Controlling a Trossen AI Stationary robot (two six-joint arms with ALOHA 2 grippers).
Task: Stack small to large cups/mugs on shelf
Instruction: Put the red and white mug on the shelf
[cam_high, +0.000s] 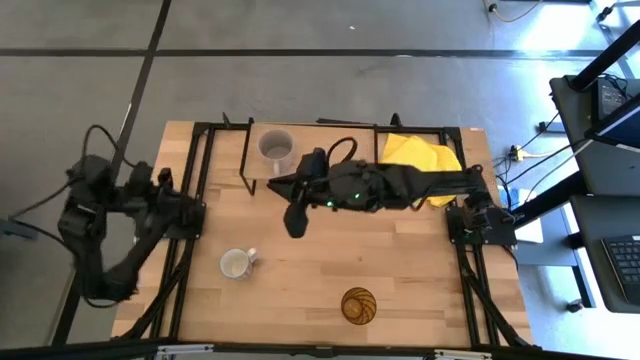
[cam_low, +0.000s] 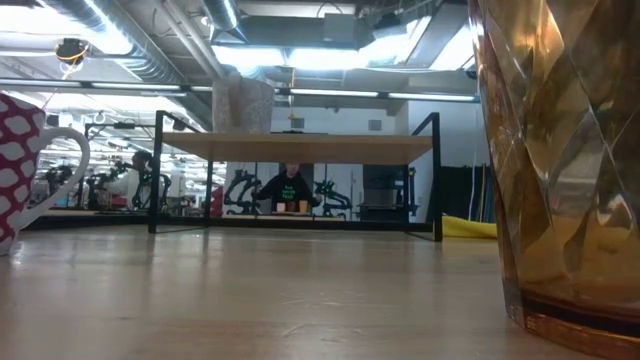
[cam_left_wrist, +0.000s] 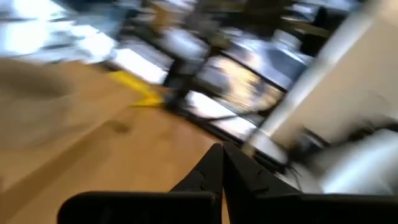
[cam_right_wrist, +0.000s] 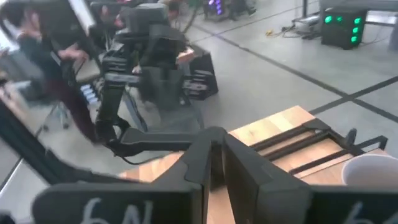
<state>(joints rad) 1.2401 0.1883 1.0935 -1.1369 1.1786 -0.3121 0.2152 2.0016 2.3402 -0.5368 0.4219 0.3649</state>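
Observation:
The grey mug (cam_high: 275, 147) stands upright on the light-wood shelf (cam_high: 330, 165) at the table's far middle, and also shows in the low view (cam_low: 243, 104). The white mug (cam_high: 236, 264), dotted red on its side (cam_low: 18, 150), stands on the table at near left. The amber ribbed tumbler (cam_high: 359, 305) stands near the front edge, close to the low camera (cam_low: 570, 170). My right gripper (cam_high: 292, 226) is slightly open and holds nothing. It hangs above the table just in front of the shelf, between the grey and white mugs. My left gripper (cam_left_wrist: 222, 165) is shut, with its arm folded at the table's left edge.
A yellow cloth (cam_high: 420, 155) lies at the far right beside the shelf. Black frame rails (cam_high: 190, 260) run along both table sides. The shelf stands on thin black legs (cam_low: 157, 175). Bare wood lies between the white mug and the tumbler. A person (cam_low: 290, 187) sits far behind.

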